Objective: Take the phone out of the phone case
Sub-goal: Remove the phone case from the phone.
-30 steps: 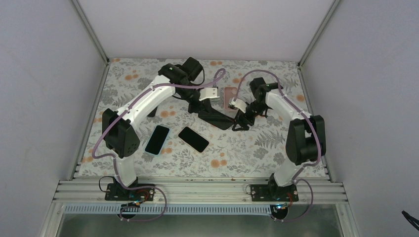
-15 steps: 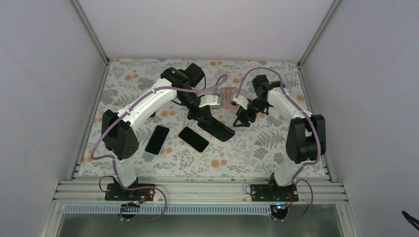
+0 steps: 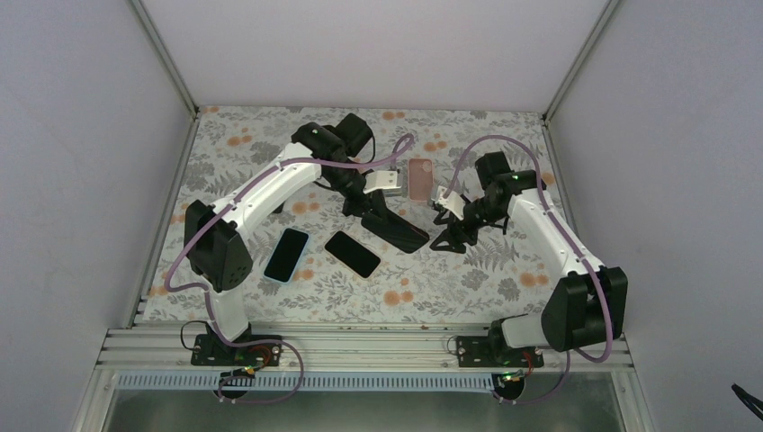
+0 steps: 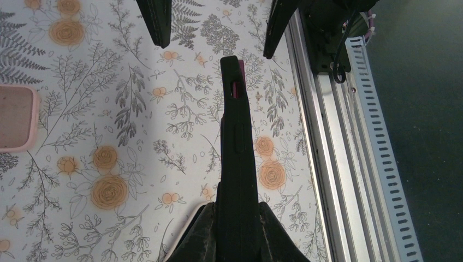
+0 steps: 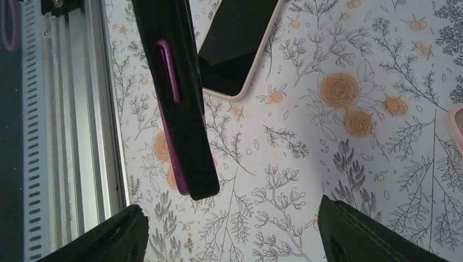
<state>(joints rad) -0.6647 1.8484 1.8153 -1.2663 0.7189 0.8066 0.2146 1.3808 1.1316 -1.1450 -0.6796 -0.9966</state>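
My left gripper [image 4: 237,210] is shut on a black phone case [image 4: 237,142], held edge-on above the table. A purple phone [image 5: 166,71] sits inside it, and its edge shows along the case's side. In the top view the cased phone [image 3: 400,232] slants down to the right from the left gripper [image 3: 376,211]. My right gripper [image 3: 447,232] hangs open just right of the case's free end, not touching it. In the right wrist view its fingers [image 5: 117,234] stand wide apart below the case [image 5: 183,109], with nothing between them.
A pink case [image 3: 419,178] lies face down behind the grippers. Two other phones lie on the flowered table, one in a pale case [image 3: 286,255] and a black one [image 3: 353,254]. The aluminium rail [image 3: 360,346] runs along the near edge.
My right gripper has drawn back from the case's end toward the near right, its elbow swinging out to the right. The left gripper still holds the cased phone in almost the same place.
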